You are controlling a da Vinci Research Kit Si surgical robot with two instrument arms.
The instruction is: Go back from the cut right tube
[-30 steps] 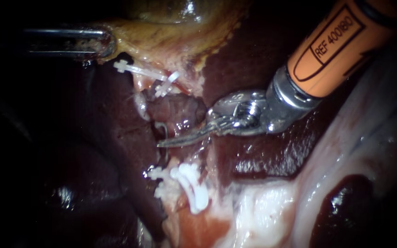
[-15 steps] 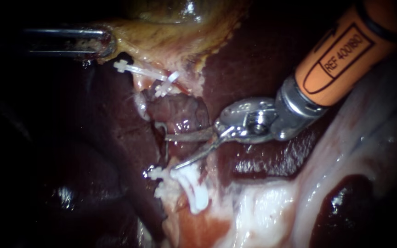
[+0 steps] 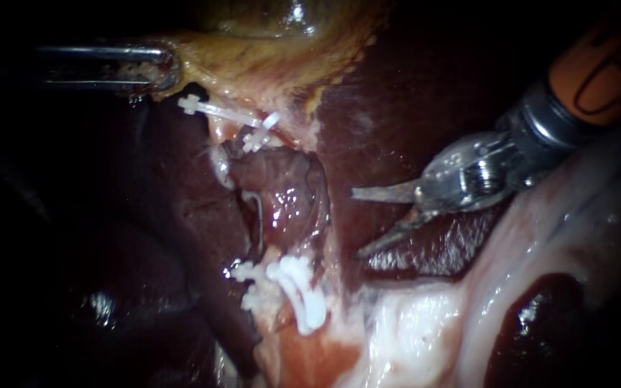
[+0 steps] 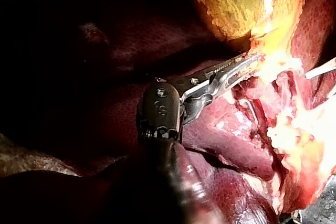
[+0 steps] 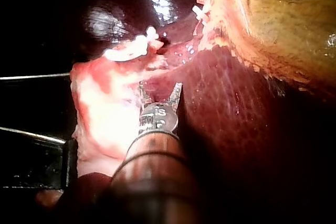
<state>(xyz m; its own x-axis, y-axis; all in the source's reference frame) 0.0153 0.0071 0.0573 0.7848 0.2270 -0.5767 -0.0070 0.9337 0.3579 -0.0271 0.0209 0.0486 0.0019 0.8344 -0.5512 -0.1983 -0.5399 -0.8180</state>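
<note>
Tube (image 3: 282,194), cut, sits mid-field on the liver, its raw stump between white clips above and below. One liver (image 3: 411,93), dark red, fills most of my view. One gallbladder (image 3: 267,50), yellowish, lies above the stump. I have two instruments. My right instrument (image 3: 356,223) comes in from upper right, blades spread wide, holding nothing, clear of the tube. My left instrument (image 3: 163,70) has its jaws clamped on the gallbladder's edge. Two clips (image 3: 210,109) sit above; the lower clump (image 3: 300,291) I cannot count.

Right instrument (image 3: 357,223) — orange shaft, dark markings, silver wrist; left instrument (image 3: 167,68) steel, seemingly slotted.
</note>
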